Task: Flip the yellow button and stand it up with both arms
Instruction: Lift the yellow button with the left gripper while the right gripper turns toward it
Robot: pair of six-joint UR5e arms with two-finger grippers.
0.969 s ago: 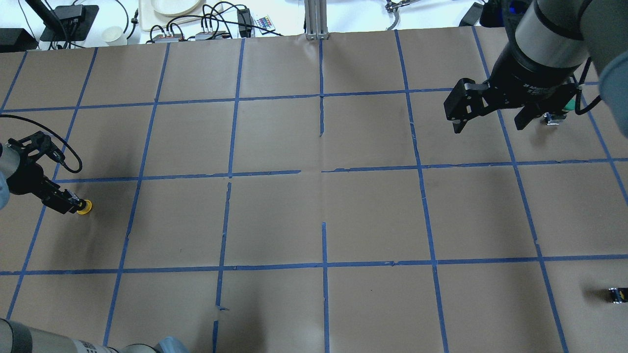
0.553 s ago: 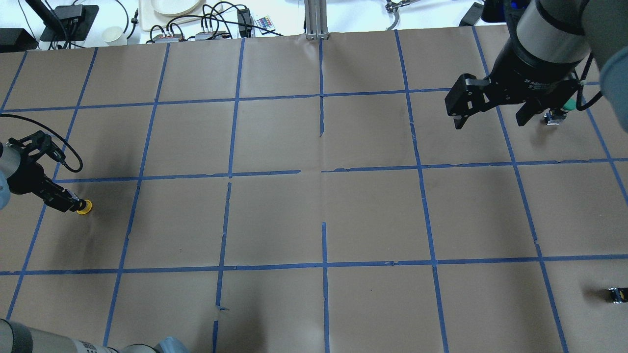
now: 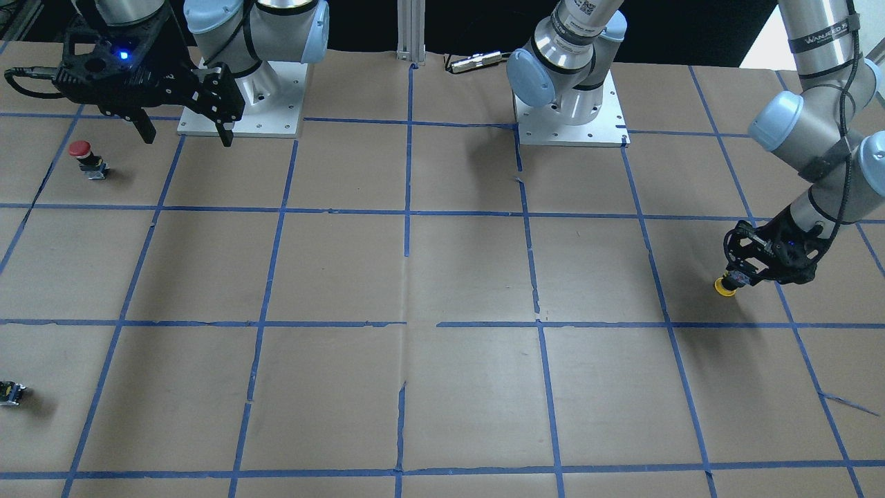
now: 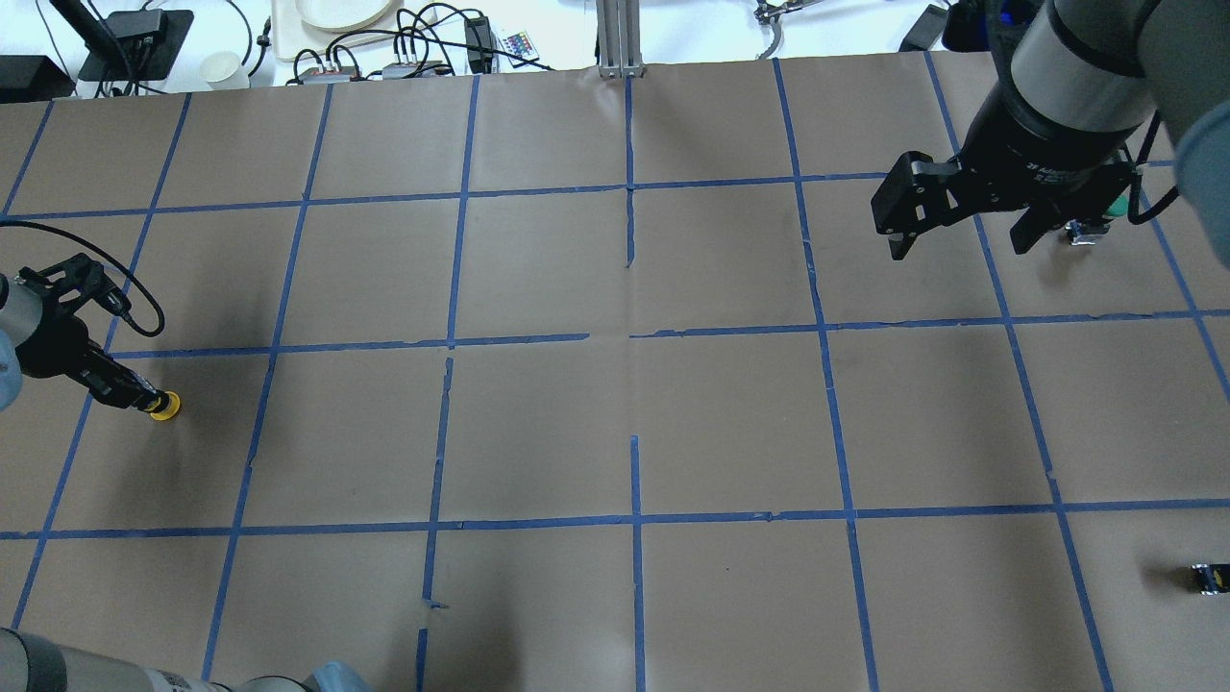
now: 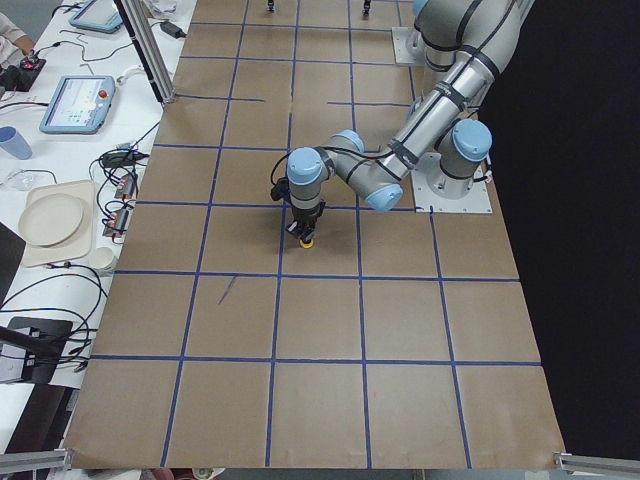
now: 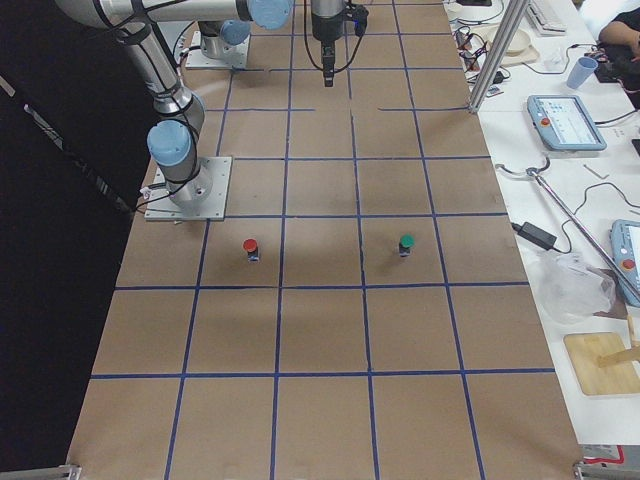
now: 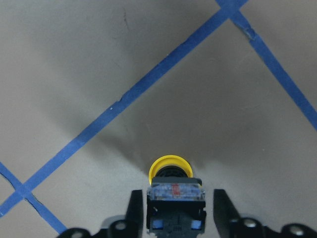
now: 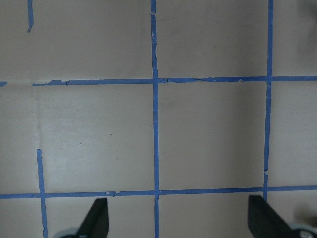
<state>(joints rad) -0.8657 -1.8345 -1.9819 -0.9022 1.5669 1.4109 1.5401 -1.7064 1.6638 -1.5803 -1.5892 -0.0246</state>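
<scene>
Down near the table's left edge, the black two-finger left gripper [image 4: 144, 400] had its fingers [image 7: 134, 210] drawn narrow around the black-and-grey block of the yellow button [image 7: 171, 173], a small push-button switch with a round mushroom cap. The cap pointed away from the wrist, low at the paper and just beside a blue line; whether it touched the paper could not be told. The black two-finger right gripper [image 4: 961, 245] hung above the table's far right, spread wide and holding nothing.

Brown paper [image 4: 538, 423] covered the table, ruled into squares by blue tape [image 4: 629, 125]. A red-capped button [image 3: 81, 149] and a green-capped button [image 6: 406, 243] stood well apart. A white bench [image 4: 562, 34] beyond held black cables [image 4: 423, 34], a cream plate [image 4: 341, 12] and a paper cup [image 4: 223, 67].

White lettering on the right wrist began "2F"; the rest was too small to read.
</scene>
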